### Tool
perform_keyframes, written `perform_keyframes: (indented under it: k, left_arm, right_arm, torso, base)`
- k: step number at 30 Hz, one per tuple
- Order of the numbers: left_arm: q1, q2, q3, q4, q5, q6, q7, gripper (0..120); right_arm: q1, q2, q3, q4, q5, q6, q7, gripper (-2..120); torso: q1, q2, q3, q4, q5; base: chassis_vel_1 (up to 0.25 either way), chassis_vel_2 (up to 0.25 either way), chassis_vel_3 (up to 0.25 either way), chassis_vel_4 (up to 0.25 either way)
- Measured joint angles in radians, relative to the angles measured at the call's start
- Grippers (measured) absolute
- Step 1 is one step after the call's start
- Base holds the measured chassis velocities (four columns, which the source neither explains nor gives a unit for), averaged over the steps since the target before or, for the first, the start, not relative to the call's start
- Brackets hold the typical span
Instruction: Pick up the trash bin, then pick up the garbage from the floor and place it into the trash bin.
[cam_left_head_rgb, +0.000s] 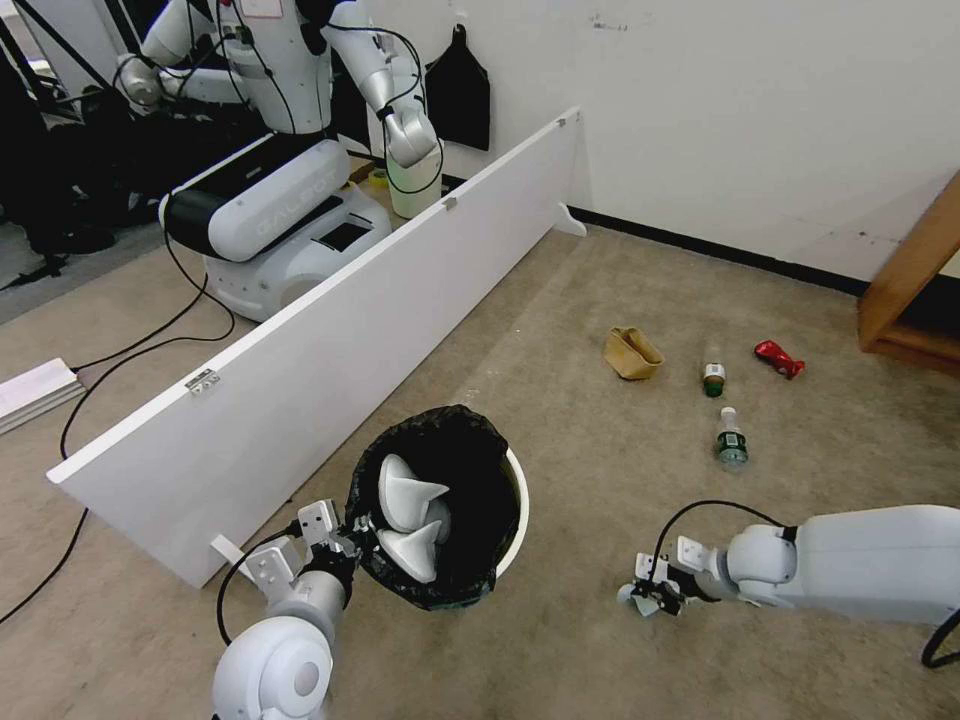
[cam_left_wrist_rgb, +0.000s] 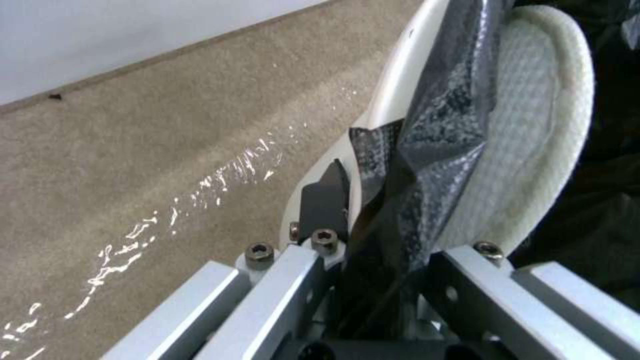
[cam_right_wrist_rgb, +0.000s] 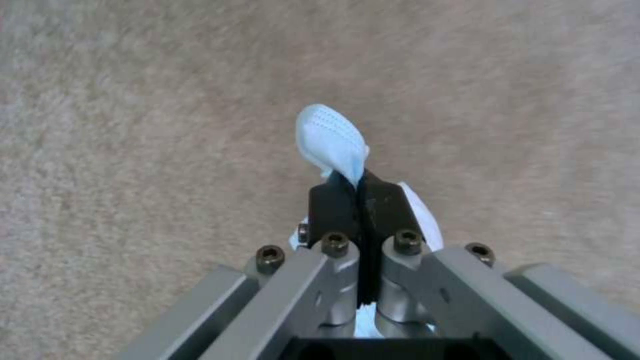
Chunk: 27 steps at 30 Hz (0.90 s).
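Note:
The trash bin (cam_left_head_rgb: 518, 497), white with a black bag over its rim, hangs tilted at my lower left. My left gripper (cam_left_head_rgb: 352, 533) is shut on its near rim (cam_left_wrist_rgb: 393, 80), pinching the bag. Two white slippers (cam_left_head_rgb: 405, 490) lie inside, and one slipper (cam_left_wrist_rgb: 533, 140) presses against the bag beside the gripper. My right gripper (cam_left_head_rgb: 645, 597), low over the carpet to the bin's right, is shut on a blue mask (cam_right_wrist_rgb: 331, 142). On the floor farther right lie a tan paper bag (cam_left_head_rgb: 632, 353), two green-labelled bottles (cam_left_head_rgb: 713, 378) (cam_left_head_rgb: 730, 440) and a crushed red wrapper (cam_left_head_rgb: 779, 358).
A long white board (cam_left_head_rgb: 330, 330) stands on edge along the left, with another robot (cam_left_head_rgb: 290, 180) and cables behind it. Wooden furniture (cam_left_head_rgb: 910, 280) stands at the far right against the white wall. Open carpet lies between the bin and the litter.

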Motion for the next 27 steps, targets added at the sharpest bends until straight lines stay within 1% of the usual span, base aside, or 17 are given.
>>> perform_keyframes:
  k: [4, 5, 9, 12, 14, 15, 16, 17, 19, 20, 21, 22, 23, 25, 26, 27]
  left_arm:
    - [0.002, 0.017, 0.003, -0.016, -0.023, 0.011, -0.011, 2]
    - [0.003, 0.022, 0.005, -0.023, -0.032, 0.016, -0.016, 2]
    - [0.006, 0.031, 0.009, -0.038, -0.048, 0.026, -0.025, 2]
    - [0.015, 0.047, 0.015, -0.066, -0.071, 0.042, -0.039, 2]
    - [0.016, 0.049, 0.016, -0.069, -0.074, 0.044, -0.040, 2]
    - [0.022, 0.054, 0.024, -0.085, -0.083, 0.051, -0.042, 2]
    - [0.022, 0.054, 0.024, -0.085, -0.083, 0.051, -0.042, 2]
    - [0.030, 0.057, 0.040, -0.099, -0.087, 0.059, -0.043, 2]
    - [0.032, 0.057, 0.046, -0.102, -0.087, 0.062, -0.043, 2]
    - [0.037, 0.057, 0.058, -0.105, -0.086, 0.065, -0.043, 2]
    - [0.037, 0.057, 0.058, -0.105, -0.086, 0.065, -0.043, 2]
    - [0.039, 0.057, 0.068, -0.106, -0.084, 0.068, -0.042, 2]
    - [0.039, 0.057, 0.068, -0.106, -0.084, 0.068, -0.042, 2]
    - [0.038, 0.062, 0.082, -0.106, -0.086, 0.072, -0.039, 2]
    - [0.038, 0.062, 0.082, -0.106, -0.086, 0.072, -0.039, 2]
    - [0.034, 0.066, 0.089, -0.105, -0.089, 0.074, -0.038, 2]
  right_arm:
    - [0.063, 0.033, -0.021, 0.029, 0.004, 0.000, 0.000, 0]
    - [0.083, 0.044, -0.029, 0.038, 0.005, 0.000, 0.000, 0]
    - [0.121, 0.063, -0.048, 0.057, 0.008, 0.000, 0.001, 0]
    - [0.188, 0.105, -0.083, 0.089, 0.014, -0.001, 0.005, 0]
    - [0.195, 0.111, -0.086, 0.093, 0.014, -0.002, 0.006, 0]
    - [0.228, 0.137, -0.101, 0.109, 0.016, -0.002, 0.008, 0]
    - [0.228, 0.137, -0.101, 0.109, 0.016, -0.002, 0.008, 0]
    - [0.271, 0.170, -0.121, 0.131, 0.018, -0.003, 0.010, 0]
    - [0.288, 0.183, -0.129, 0.137, 0.018, -0.003, 0.011, 0]
    - [0.327, 0.215, -0.146, 0.152, 0.018, -0.005, 0.011, 0]
    - [0.327, 0.215, -0.146, 0.152, 0.018, -0.005, 0.011, 0]
    - [0.374, 0.257, -0.160, 0.176, 0.018, -0.008, 0.011, 0]
    - [0.374, 0.257, -0.160, 0.176, 0.018, -0.008, 0.011, 0]
    - [0.452, 0.328, -0.177, 0.218, 0.015, -0.014, 0.009, 0]
    - [0.452, 0.328, -0.177, 0.218, 0.015, -0.014, 0.009, 0]
    - [0.483, 0.359, -0.181, 0.236, 0.015, -0.016, 0.009, 0]
  torso:
    - [0.000, 0.000, 0.000, 0.0001, 0.0001]
    - [0.000, 0.000, 0.000, -0.0002, 0.0000]
    - [0.000, 0.000, 0.000, 0.0000, 0.0001]
    - [0.000, 0.000, 0.000, 0.0000, 0.0001]
    - [0.000, 0.000, 0.000, 0.0000, 0.0001]
    - [0.000, 0.000, 0.000, 0.0000, 0.0001]
    - [0.000, 0.000, 0.000, 0.0000, 0.0001]
    - [0.000, 0.000, 0.000, 0.0003, 0.0004]
    - [0.000, 0.000, 0.000, 0.0002, 0.0003]
    - [0.000, 0.000, 0.000, -0.0002, -0.0001]
    - [0.000, 0.000, 0.000, -0.0002, -0.0001]
    - [0.000, 0.000, 0.000, -0.0003, 0.0001]
    - [0.000, 0.000, 0.000, -0.0003, 0.0001]
    - [0.000, 0.000, 0.000, -0.0002, 0.0000]
    - [0.000, 0.000, 0.000, -0.0002, 0.0000]
    - [0.000, 0.000, 0.000, -0.0002, 0.0002]
  base:
    - [0.000, 0.000, 0.000, 0.000]
    - [0.000, 0.000, 0.000, 0.000]
    - [0.000, 0.000, 0.000, 0.000]
    - [0.000, 0.000, 0.000, 0.000]
    - [0.000, 0.000, 0.000, 0.000]
    - [0.000, 0.000, 0.000, 0.000]
    - [0.000, 0.000, 0.000, 0.000]
    - [0.000, 0.000, 0.000, 0.000]
    - [0.000, 0.000, 0.000, 0.000]
    - [0.000, 0.000, 0.000, 0.000]
    - [0.000, 0.000, 0.000, 0.000]
    - [0.000, 0.000, 0.000, 0.000]
    - [0.000, 0.000, 0.000, 0.000]
    - [0.000, 0.000, 0.000, 0.000]
    - [0.000, 0.000, 0.000, 0.000]
    - [0.000, 0.000, 0.000, 0.000]
